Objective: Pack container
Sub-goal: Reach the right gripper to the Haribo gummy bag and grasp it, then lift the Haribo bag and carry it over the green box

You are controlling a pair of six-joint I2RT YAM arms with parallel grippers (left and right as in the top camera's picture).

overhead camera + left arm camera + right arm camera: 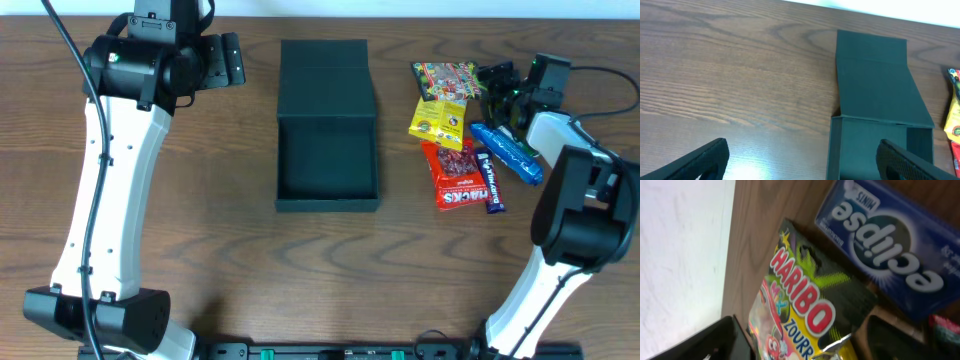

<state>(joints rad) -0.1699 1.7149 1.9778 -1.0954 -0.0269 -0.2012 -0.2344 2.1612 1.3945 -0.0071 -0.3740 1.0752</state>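
The container, a dark teal box, lies open at table centre with its flap lid folded back; it shows no packets inside. In the left wrist view the container sits ahead and to the right. My left gripper hovers left of it, open and holding nothing. My right gripper is at the snack pile on the right. In the right wrist view its fingers straddle a Haribo packet, with a sliver of space at the right finger. A blue Eclipse mints pack lies beside the packet.
Right of the container lie the Haribo packet, a yellow packet, a red snack packet, the blue mints pack and a dark blue bar. The table's far edge runs close behind the pile.
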